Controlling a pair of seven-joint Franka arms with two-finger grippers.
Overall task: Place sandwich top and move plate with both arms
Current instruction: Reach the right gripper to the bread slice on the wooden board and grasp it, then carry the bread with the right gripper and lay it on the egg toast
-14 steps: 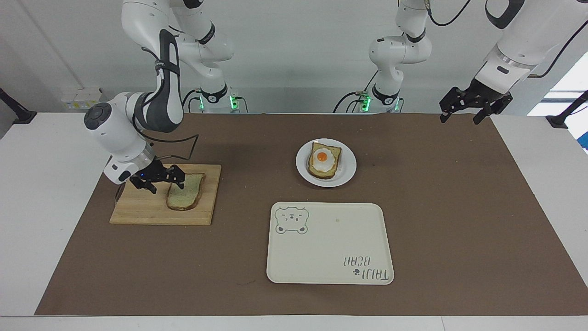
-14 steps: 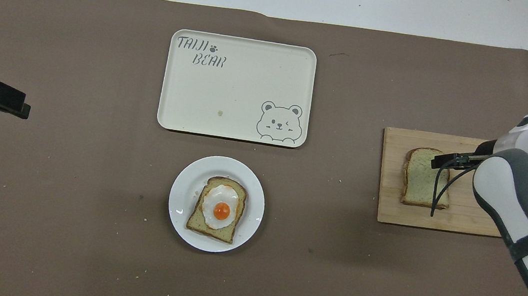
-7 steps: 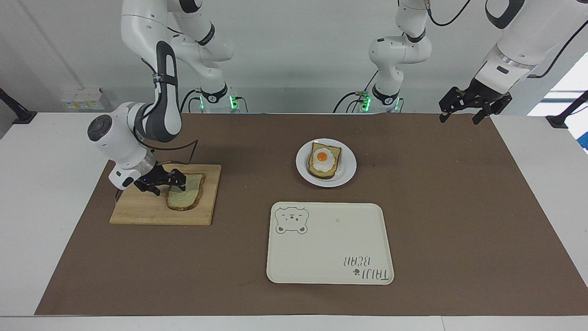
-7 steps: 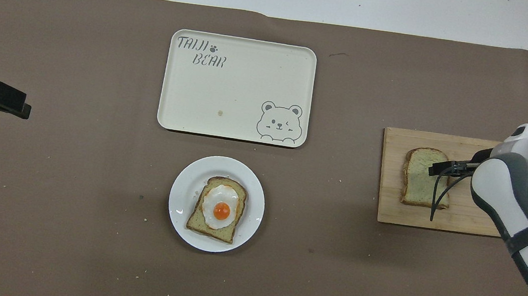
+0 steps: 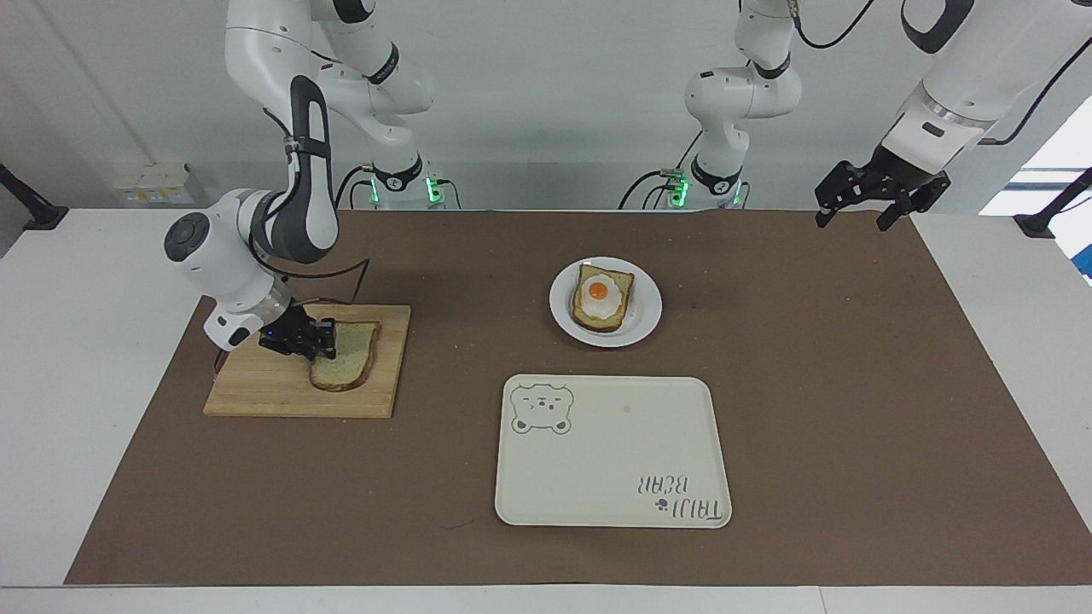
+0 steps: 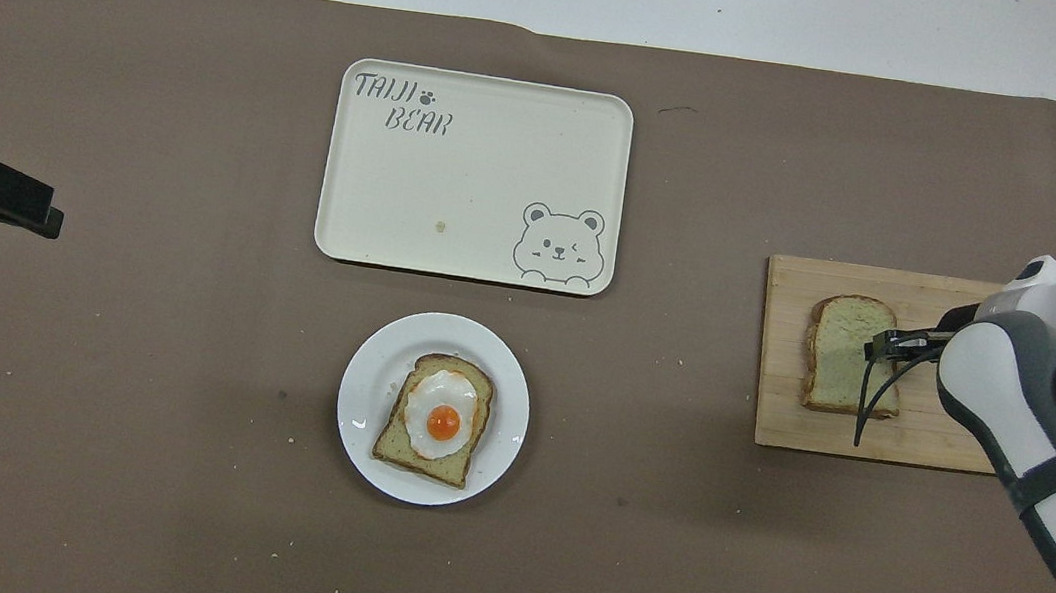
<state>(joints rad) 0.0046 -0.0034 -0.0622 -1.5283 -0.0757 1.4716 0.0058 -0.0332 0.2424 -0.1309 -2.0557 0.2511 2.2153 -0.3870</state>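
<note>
The sandwich top (image 5: 351, 362) (image 6: 838, 360), a plain tan slice with a brown crust, lies flat on a wooden board (image 5: 256, 394) (image 6: 923, 441) toward the right arm's end of the table. My right gripper (image 5: 321, 339) (image 6: 876, 347) is down at the slice's edge, its fingers closing on that edge. The small white plate (image 5: 648, 309) (image 6: 366, 387) sits mid-table nearer the robots and carries a toast slice with a fried egg (image 5: 601, 298) (image 6: 438, 419). My left gripper (image 5: 856, 218) (image 6: 1, 197) waits open in the air over the mat's corner at its own end.
A cream rectangular tray with a bear drawing (image 5: 610, 452) (image 6: 471, 189) lies farther from the robots than the plate. A brown mat (image 5: 810, 409) covers the table.
My right gripper dropped lower and slid back to the slice's edge, and its fingers began closing there. The slice, plate and left arm stayed where they were.
</note>
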